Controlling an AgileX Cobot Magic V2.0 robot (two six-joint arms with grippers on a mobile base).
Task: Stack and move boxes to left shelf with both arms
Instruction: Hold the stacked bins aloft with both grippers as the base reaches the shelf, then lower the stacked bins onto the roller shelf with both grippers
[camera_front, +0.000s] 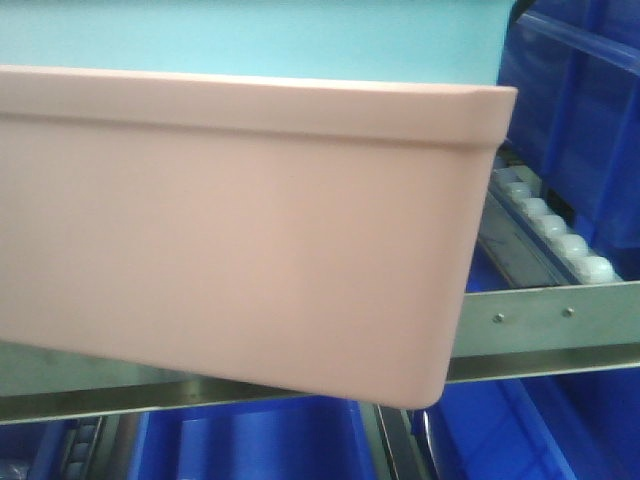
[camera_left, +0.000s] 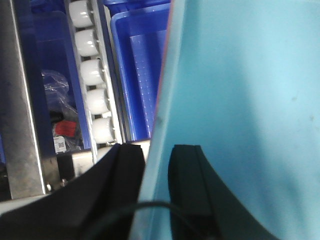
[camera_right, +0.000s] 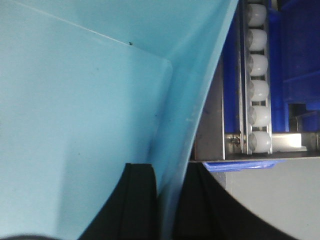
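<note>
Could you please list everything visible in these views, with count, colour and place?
pink box: one, salmon pink, fills the front view, raised over the steel front bar.
blue box: one, light sky blue, nested inside the pink box, its walls held from both ends.
left shelf: one, stainless steel with rails of white rollers, behind and below the boxes.
crates: several, dark blue, on the rack levels around and under the rollers.
left gripper: one, black, fingers either side of the box wall.
right gripper: one, black, fingers either side of the opposite wall.
</note>
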